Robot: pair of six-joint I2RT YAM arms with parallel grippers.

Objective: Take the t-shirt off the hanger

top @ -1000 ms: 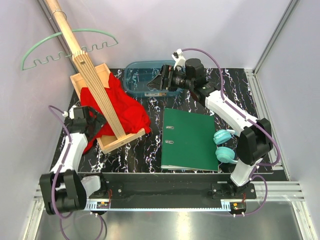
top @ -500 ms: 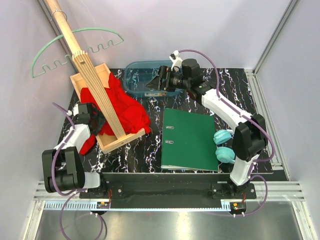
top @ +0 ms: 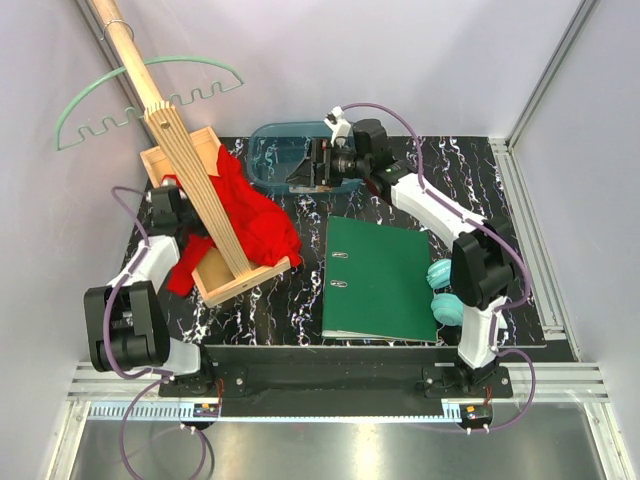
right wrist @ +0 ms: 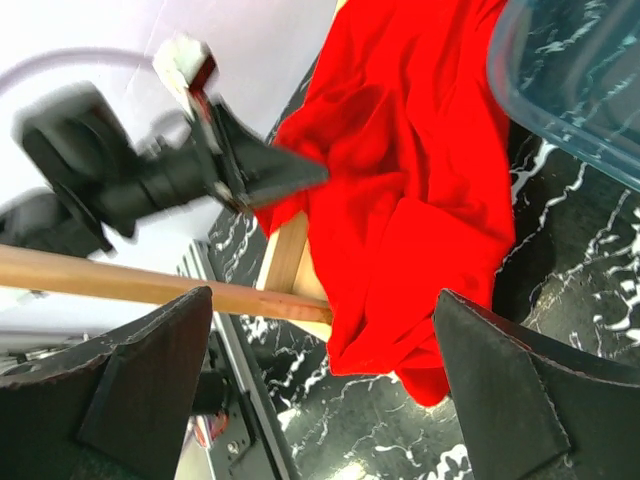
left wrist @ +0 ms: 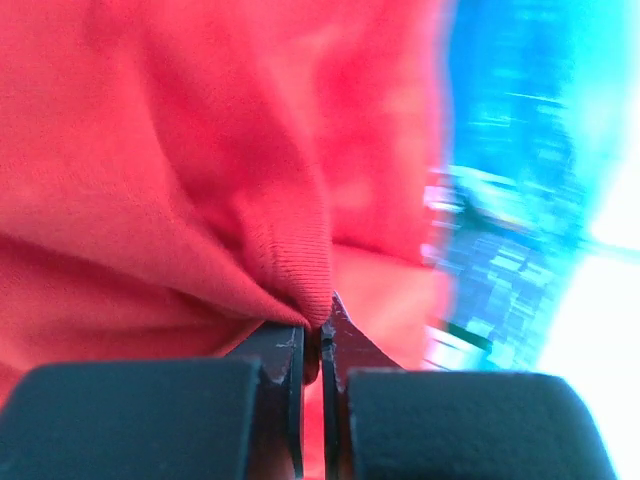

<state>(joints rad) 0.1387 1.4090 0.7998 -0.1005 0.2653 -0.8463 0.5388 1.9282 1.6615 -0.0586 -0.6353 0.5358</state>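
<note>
— Pinching anything, that left gripper (left wrist: 312, 335)?
— Yes. Its jaws are closed tight on a fold of the t-shirt (top: 255, 220), which lies bunched over the wooden tray (top: 240, 280) at nine o'clock on the table.
— And the hanger (top: 150, 95)?
— Bare, up at eleven o'clock. It seems to hang from the pole (top: 200, 190), though the hook is hard to see.
— Right gripper (top: 305, 172)?
— Wide open, holding nothing, over the blue tub (top: 265, 150) at twelve o'clock.

— What closes it in?
— Pale walls (top: 400, 60) on three sides, evenly lit.
— And underneath?
— A black table (top: 290, 300) veined white like marble, aluminium rails (top: 527, 215) at its edges, a metal sheet (top: 330, 445) in front.
</note>
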